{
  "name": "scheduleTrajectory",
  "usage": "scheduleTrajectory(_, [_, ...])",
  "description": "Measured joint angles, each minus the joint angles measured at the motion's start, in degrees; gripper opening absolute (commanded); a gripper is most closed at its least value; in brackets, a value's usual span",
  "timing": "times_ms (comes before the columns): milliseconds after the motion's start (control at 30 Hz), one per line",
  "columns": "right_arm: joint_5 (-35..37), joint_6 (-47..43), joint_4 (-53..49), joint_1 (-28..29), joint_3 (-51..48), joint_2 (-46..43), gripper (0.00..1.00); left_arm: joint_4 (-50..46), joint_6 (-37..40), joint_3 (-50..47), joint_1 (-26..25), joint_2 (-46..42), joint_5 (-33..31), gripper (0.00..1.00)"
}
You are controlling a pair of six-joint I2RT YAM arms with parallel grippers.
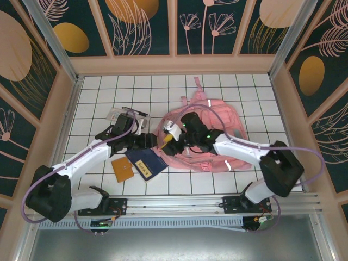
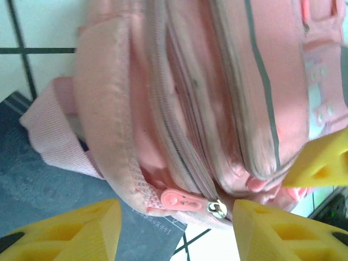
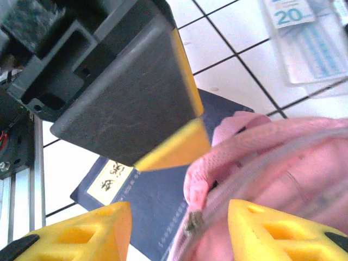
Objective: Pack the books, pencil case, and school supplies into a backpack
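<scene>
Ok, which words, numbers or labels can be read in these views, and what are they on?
"20": on a blue label on the clear transparent rectangular case; the fine print below it is too small to read.
Small yellow label on the flat navy-blue book: dark characters, too blurred to read.
Pink zipper pull on the large pink fabric backpack: embossed marks, unreadable.

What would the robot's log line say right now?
left gripper: open, at zipper pull | right gripper: open, at backpack edge | navy book, orange notebook: on table
</scene>
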Motion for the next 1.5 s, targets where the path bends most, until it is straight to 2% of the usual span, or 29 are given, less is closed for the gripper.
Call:
scheduleTrajectory(67, [-0.61, -0.9, -2.47, -1.07, -0.76, -2.6, 0.5, 0.48, 8.74, 0.0, -0.02, -0.17, 1.88, 0.53])
scheduleTrajectory(200, [-1.09, -2.36, -6.05, -1.42, -2.95, -3.85, 0.51, 2.14, 34.25, -1.31, -0.02, -5.55, 7.48, 0.61])
scheduleTrajectory(300, [-1.44, -2.34, -6.86, -1.25, -5.9, -3.82, 0.51, 8.04, 52.3, -6.56, -0.11, -12.46, 8.7, 0.57])
scheduleTrajectory(367, [-1.44, -2.34, -7.02, -1.25, -7.39, -3.82, 0.51, 10.03, 60.41, -8.44, -0.13, -12.59, 8.44, 0.53])
scheduleTrajectory(467, [-1.22, -2.34, -6.82, -1.25, -8.92, -3.82, 0.51, 10.36, 69.77, -7.89, -0.13, -6.8, 7.5, 0.41])
scheduleTrajectory(533, [-0.94, -2.34, -6.6, -1.25, -9.92, -3.85, 0.51, 10.27, 74.9, -7.08, -0.13, -2.91, 6.03, 0.4])
scheduleTrajectory(667, [-0.09, -2.34, -5.99, -1.16, -10.91, -3.85, 0.51, 10.36, 80.67, -6.95, -0.13, -0.48, 4.5, 0.44])
scheduleTrajectory(800, [0.83, -2.34, -5.75, -1.03, -10.88, -3.78, 0.51, 10.43, 83.21, -6.64, -0.94, 0.79, 3.91, 0.46])
scheduleTrajectory(1000, [1.9, -3.26, -5.99, -0.37, -10.38, -2.4, 0.49, 11.26, 83.69, -6.56, -3.41, 5.07, 3.41, 0.45])
scheduleTrajectory(1133, [2.95, -5.4, -6.84, 0.07, -9.75, -1.42, 0.43, 13.16, 81.94, -6.27, -4.31, 8.07, 2.4, 0.44])
scheduleTrajectory(1267, [3.98, -7.8, -7.34, 0.11, -9.46, -0.79, 0.38, 14.36, 80.59, -5.57, -4.52, 9.25, 2.03, 0.36])
scheduleTrajectory(1367, [4.24, -9.03, -7.45, 0.11, -9.46, -0.63, 0.36, 14.49, 80.15, -5.01, -5.11, 10.62, 1.73, 0.33])
scheduleTrajectory(1500, [4.2, -10.19, -7.45, 0.11, -9.46, -0.66, 0.33, 14.25, 80.04, -3.69, -6.05, 12.2, 1.09, 0.21])
